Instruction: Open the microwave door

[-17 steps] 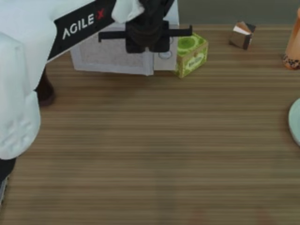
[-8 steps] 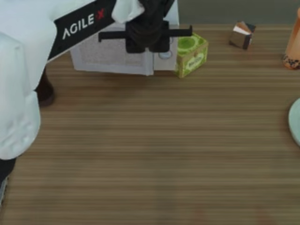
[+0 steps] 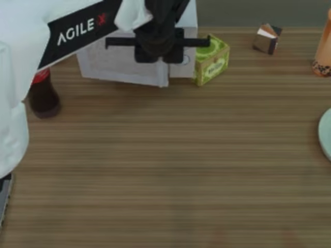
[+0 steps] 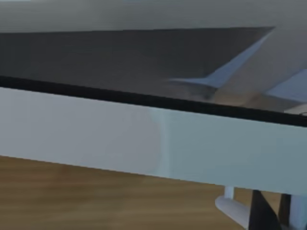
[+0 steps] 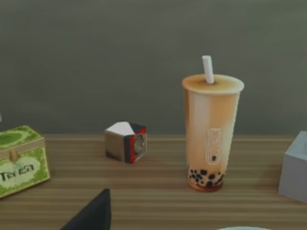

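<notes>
Because the microwave (image 3: 137, 57) sits at the table's far left edge, the left gripper (image 3: 158, 44) hangs over its front, at the microwave door's (image 3: 121, 64) free edge, now slightly ajar. Finger state: cannot tell. Right arm parked, out of the top view.

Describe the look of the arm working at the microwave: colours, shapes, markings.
The left arm has bulky, rounded white shells. One link carries a black band with white "AGILE" lettering and a red X. Its end effector is black, with a thin straight crossbar across the body. No loose cables show.
</notes>
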Controlling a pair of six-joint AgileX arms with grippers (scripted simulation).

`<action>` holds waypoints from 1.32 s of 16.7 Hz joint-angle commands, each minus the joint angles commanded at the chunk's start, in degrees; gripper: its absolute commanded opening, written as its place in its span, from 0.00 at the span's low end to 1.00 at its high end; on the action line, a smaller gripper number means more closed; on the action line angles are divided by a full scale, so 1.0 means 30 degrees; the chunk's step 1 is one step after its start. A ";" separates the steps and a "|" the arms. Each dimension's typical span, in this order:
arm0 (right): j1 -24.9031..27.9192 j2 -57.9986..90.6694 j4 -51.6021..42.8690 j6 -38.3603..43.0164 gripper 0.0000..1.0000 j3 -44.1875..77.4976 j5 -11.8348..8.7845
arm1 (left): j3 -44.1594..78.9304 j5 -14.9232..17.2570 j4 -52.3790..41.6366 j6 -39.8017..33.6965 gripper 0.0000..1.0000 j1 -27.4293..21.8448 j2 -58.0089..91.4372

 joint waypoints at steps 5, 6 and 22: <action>0.0000 0.0000 0.0000 0.0000 1.00 0.0000 0.0000 | -0.0760 0.0201 0.0426 0.0456 0.00 0.0035 -0.0465; 0.0000 0.0000 0.0000 0.0000 1.00 0.0000 0.0000 | -0.0760 0.0201 0.0426 0.0456 0.00 0.0035 -0.0465; 0.0000 0.0000 0.0000 0.0000 1.00 0.0000 0.0000 | -0.0760 0.0201 0.0426 0.0456 0.00 0.0035 -0.0465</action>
